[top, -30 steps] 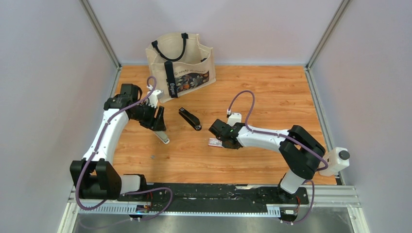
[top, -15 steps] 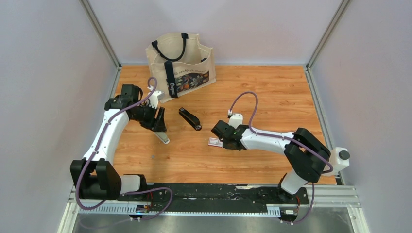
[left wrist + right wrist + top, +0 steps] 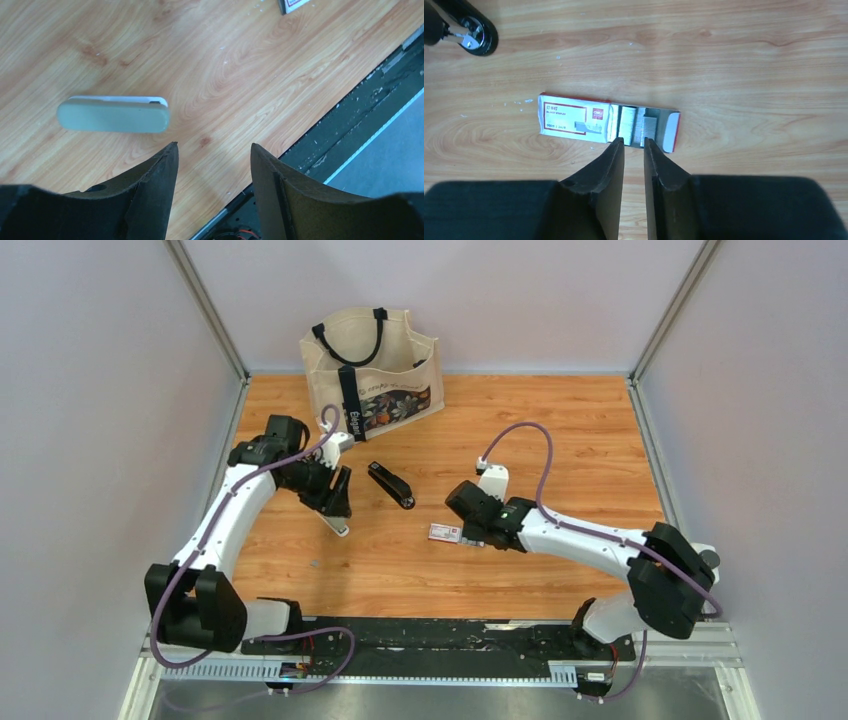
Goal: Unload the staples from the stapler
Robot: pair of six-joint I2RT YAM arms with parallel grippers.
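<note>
A small grey and pale oblong lies flat on the wooden table. In the left wrist view the oblong (image 3: pixel 113 114) is just ahead and left of my fingers. My left gripper (image 3: pixel 340 496) (image 3: pixel 212 150) hovers right above it, open and empty. My right gripper (image 3: pixel 464 533) (image 3: pixel 634 142) hangs low over the near edge of a red-and-white box (image 3: pixel 443 532) (image 3: pixel 574 119). Its jaws stand a narrow gap apart with nothing between them. The box's tray is slid out and holds grey staple strips (image 3: pixel 639 126).
A cream tote bag (image 3: pixel 372 370) stands at the back. The black elongated stapler (image 3: pixel 391 485) (image 3: pixel 466 27) lies between the arms. A tiny grey speck (image 3: pixel 315 562) lies on the wood near the front left. A black rail (image 3: pixel 360 100) runs along the table's near edge.
My left gripper has shifted a little to the right, over the grey oblong. My right arm has swung right and its gripper has risen, uncovering more of the red-and-white box.
</note>
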